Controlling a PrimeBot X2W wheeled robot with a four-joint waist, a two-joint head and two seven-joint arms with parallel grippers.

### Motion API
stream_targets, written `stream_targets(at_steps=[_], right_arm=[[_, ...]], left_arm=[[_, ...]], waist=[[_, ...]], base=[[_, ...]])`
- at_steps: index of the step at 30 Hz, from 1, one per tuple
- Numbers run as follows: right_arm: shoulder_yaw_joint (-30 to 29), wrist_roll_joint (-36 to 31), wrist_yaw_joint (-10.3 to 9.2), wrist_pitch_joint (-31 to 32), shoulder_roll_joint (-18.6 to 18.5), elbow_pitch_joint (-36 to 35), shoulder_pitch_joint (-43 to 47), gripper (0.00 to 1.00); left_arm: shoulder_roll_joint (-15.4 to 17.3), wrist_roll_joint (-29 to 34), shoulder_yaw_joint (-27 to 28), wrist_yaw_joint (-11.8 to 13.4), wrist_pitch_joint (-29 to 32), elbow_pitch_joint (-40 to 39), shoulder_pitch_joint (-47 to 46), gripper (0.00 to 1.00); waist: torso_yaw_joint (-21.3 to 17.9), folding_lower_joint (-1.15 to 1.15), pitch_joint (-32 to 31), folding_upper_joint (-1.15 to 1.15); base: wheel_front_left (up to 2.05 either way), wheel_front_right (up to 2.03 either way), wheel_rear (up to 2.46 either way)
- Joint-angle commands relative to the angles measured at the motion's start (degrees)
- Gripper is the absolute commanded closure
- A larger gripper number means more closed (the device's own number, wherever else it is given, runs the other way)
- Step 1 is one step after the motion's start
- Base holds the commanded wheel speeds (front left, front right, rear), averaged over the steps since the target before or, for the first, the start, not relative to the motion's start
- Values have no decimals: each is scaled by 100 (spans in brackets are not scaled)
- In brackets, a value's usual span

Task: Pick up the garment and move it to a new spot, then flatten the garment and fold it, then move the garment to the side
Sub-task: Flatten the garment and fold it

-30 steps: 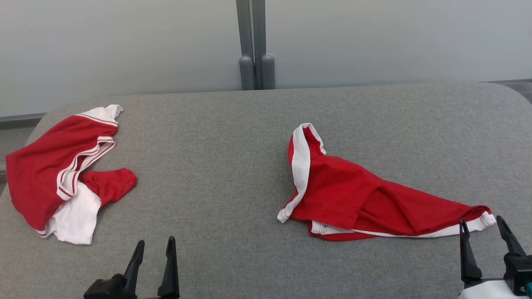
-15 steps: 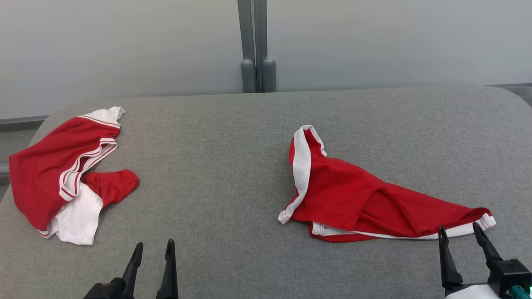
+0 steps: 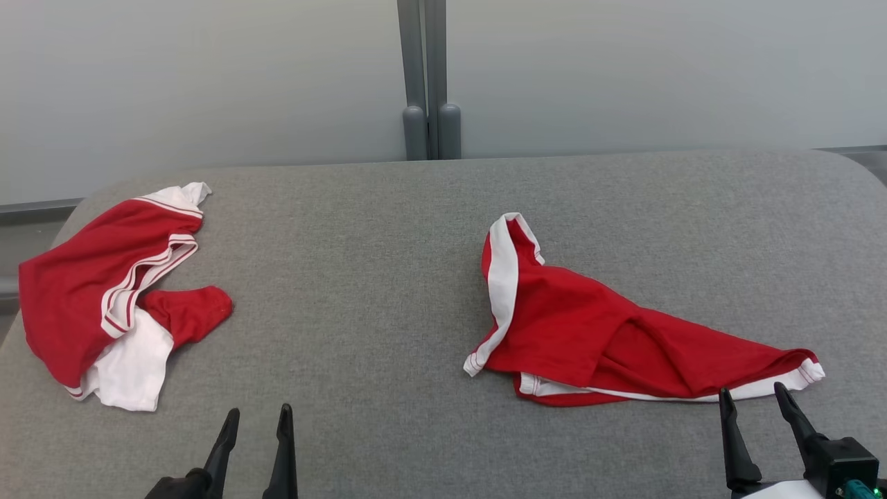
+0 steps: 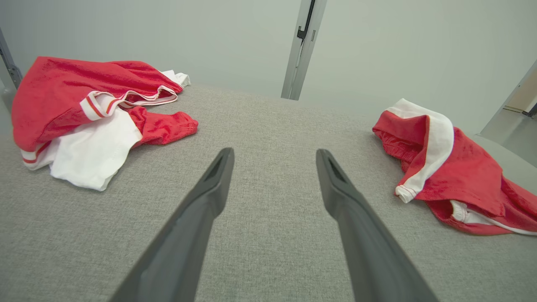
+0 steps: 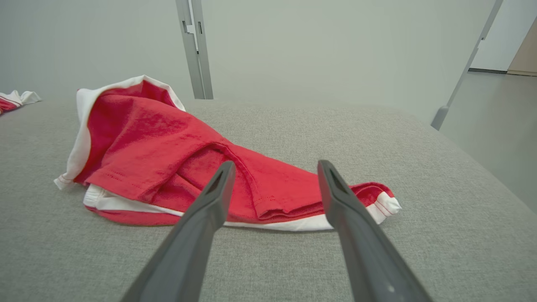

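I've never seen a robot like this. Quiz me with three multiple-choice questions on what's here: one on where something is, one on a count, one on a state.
1. Where is the right gripper?
A. over the far edge
B. beside the grey post
C. by the near hem of the right-hand garment

2. How many red-and-white garments lie on the grey table?
A. one
B. two
C. three

3. How is the left gripper?
A. open, empty
B. shut on cloth
C. holding a hanger

Answers:
1 C, its fingertips stand by the right end of the white hem.
2 B, the left-hand garment and the right-hand one lie apart.
3 A, its fingers stand spread over bare table.
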Motion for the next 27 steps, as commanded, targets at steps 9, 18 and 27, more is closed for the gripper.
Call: stream_targets(at_steps=[9,18,27], right_arm=[[56,417,-8,97,-645,1328,-814,0],[-143,340,-8,903,-1074,2073,-2006,0],[-273,180,-8,1355,-1001,2374,-2312,0]], left_arm=[[11,-188,-1137,-49,-3,253,-356,0],[167,-1103,-3255,-50,201,901,-1786,0],[204,-1855,-4258,-51,36,1544,-2594,0]], waist=[[-296,0,360,0],[-387,0,1333,0],[-527,0,1633,0]], base=[[0,0,0],[0,0,0],[0,0,0]])
